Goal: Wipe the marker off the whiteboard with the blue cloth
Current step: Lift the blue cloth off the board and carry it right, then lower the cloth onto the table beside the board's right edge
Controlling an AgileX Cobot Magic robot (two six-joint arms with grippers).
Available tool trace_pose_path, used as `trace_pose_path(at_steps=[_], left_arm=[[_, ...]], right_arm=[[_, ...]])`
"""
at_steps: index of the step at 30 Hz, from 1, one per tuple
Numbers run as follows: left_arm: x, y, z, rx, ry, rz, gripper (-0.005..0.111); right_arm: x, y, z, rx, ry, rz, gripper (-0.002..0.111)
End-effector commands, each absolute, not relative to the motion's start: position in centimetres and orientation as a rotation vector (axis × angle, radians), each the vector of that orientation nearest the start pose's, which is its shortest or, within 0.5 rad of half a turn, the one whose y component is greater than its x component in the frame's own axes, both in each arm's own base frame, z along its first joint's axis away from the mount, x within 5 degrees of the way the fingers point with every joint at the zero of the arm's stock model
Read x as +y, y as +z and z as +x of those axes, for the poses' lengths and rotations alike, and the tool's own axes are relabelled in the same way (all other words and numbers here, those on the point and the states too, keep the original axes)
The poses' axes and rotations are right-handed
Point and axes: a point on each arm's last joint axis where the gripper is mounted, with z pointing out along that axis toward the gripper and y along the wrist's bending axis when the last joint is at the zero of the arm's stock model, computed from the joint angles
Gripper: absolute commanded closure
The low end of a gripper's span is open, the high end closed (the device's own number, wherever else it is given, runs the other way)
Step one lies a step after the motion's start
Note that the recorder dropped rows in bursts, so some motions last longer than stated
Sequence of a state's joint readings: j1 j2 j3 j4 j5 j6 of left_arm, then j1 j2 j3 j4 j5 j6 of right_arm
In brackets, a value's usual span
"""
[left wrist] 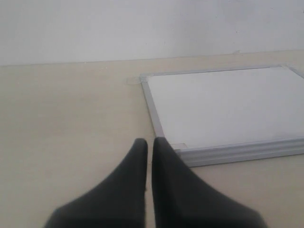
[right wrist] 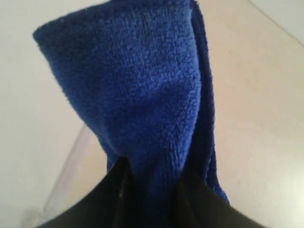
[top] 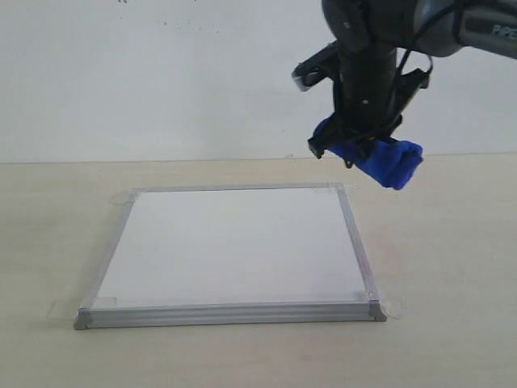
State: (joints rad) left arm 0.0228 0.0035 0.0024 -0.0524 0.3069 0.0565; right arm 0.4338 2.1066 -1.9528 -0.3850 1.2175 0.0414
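We see the whiteboard (top: 234, 246) lying flat on the pale table (top: 452, 331), its silver frame (top: 230, 314) running unbroken around all four sides. Clear tape (top: 393, 308) pins its corners to the tabletop. In the exterior view and the left wrist view the board's face reads as plain white.

Bare tabletop lies on every side of the board: a wide strip to its left, a wide strip to its right, a band in front of the near edge and a narrower band behind the far edge, up to the wall (top: 121, 81).

The right gripper (top: 349, 149) hangs in the air over the board's far right corner. Its fingers (right wrist: 107, 199) pinch the blue cloth (top: 392, 162) around its middle. The rest of the bundle juts out on both sides, on the right past the frame's right edge and apart from the board. In the right wrist view the cloth fills most of the picture, with a stretch of the frame below it.

The left gripper (left wrist: 149, 142) shows only in its own wrist view. Its two dark fingers are pressed together with a thin slit between them and nothing held. A taped corner of the board lies just past their tips; they do not touch it.

On the right arm's grey casing (top: 485, 28), at the exterior view's upper right edge, we read the pale letters "PIPE", cut off by the picture's border.
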Motion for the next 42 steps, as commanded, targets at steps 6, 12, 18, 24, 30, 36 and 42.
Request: trace_pose_path(at_steps=[6,12,18,24,30,36,42], left_arm=[[0.0,18.6,5.5,1.779,0.011,-0.003,0.103],[0.0,18.6,5.5,1.779,0.011,-0.003,0.103],[0.0,18.6,5.5,1.779,0.011,-0.003,0.103],[0.0,18.6,5.5,1.779,0.011,-0.003,0.103],[0.0,18.6,5.5,1.779,0.011,-0.003,0.103],[0.0,18.6,5.5,1.779,0.011,-0.003,0.103],[0.0,18.6,5.5,1.779,0.011,-0.003,0.103]], right_arm=[[8.7,20.5,43.1,2.976,-0.04,-0.085,0.109],[8.1,18.1,43.5,2.927,0.253,0.038,0.109],[8.2,17.8,44.1,2.848,0.262,0.113,0.109],[8.2,17.9,44.4,2.817,0.265,0.118,0.109],[8.2,17.2,44.3,2.848,0.266,0.155,0.109],[8.3,14.6,44.2,2.937,0.273,0.205,0.109],[8.4,14.6,44.3,2.931,0.272,0.192,0.109]])
